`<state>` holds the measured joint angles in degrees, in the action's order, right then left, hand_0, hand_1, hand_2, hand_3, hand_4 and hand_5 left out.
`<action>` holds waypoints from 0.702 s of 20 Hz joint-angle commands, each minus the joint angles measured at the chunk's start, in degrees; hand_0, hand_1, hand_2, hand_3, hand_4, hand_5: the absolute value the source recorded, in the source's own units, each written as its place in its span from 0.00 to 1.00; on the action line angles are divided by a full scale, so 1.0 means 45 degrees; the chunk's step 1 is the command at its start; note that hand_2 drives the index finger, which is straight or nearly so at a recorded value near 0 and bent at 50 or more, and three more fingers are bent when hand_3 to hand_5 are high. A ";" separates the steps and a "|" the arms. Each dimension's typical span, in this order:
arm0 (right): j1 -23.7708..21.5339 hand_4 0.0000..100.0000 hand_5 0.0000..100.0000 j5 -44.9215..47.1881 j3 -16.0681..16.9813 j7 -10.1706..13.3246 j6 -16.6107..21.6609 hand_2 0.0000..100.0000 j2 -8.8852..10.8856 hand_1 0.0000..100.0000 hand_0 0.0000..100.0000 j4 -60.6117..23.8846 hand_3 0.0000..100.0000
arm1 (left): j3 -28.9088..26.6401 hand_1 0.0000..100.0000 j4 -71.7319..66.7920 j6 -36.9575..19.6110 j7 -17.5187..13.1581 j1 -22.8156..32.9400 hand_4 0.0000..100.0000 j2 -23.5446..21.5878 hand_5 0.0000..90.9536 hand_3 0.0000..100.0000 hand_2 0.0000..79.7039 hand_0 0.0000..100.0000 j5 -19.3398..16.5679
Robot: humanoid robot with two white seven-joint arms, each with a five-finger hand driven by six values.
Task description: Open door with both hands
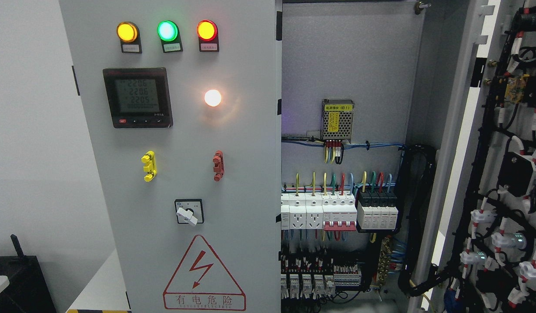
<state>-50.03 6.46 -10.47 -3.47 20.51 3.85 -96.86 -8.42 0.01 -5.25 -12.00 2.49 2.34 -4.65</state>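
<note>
Head view, right door [498,174] open, cabinet [350,65] exposed

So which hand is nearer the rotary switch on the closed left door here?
Neither can be judged: no robot hand or arm shows in the head view. The rotary switch sits on the closed left door; the right door already stands open.

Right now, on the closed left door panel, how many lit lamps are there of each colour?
Amber lamp: 1
Green lamp: 1
Red lamp: 1
White lamp: 1
Total: 4 lit lamps on the door panel.
</note>
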 commanded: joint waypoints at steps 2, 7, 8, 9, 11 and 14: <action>0.0668 0.00 0.00 -0.0009 -0.0720 -0.0010 0.0052 0.00 0.0238 0.00 0.00 -0.1873 0.00 | 0.0893 0.00 -0.0119 -0.0006 0.0010 -0.0005 0.04 0.0007 0.00 0.00 0.00 0.00 -0.0021; 0.0901 0.00 0.00 -0.0049 -0.1266 -0.0010 0.0969 0.00 0.0512 0.00 0.00 -0.2460 0.00 | 0.0894 0.00 -0.0118 -0.0005 0.0010 -0.0005 0.04 0.0007 0.00 0.00 0.00 0.00 0.0037; 0.1038 0.00 0.00 -0.0049 -0.1345 -0.0010 0.0990 0.00 0.0512 0.00 0.00 -0.2499 0.00 | 0.0875 0.00 -0.0099 -0.0006 0.0010 -0.0005 0.04 0.0007 0.00 0.00 0.00 0.00 0.0038; 0.1175 0.00 0.00 -0.0049 -0.1384 -0.0010 0.0990 0.00 0.0493 0.00 0.00 -0.2519 0.00 | 0.0874 0.00 -0.0099 -0.0006 0.0010 -0.0005 0.04 0.0007 0.00 0.00 0.00 0.00 0.0057; 0.1604 0.00 0.00 -0.0049 -0.1501 -0.0010 0.0970 0.00 0.0434 0.00 0.00 -0.2519 0.00 | 0.0855 0.00 -0.0099 -0.0006 0.0010 -0.0005 0.04 0.0007 0.00 0.00 0.00 0.00 0.0077; 0.2365 0.00 0.00 -0.0049 -0.1560 -0.0010 0.0970 0.00 0.0434 0.00 0.00 -0.2519 0.00 | 0.0855 0.00 -0.0099 -0.0006 0.0010 -0.0005 0.04 0.0007 0.00 0.00 0.00 0.00 0.0077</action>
<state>-43.96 6.27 -14.63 -3.48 24.77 5.24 -104.50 -5.61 0.00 -5.28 -12.12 2.46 2.35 -4.47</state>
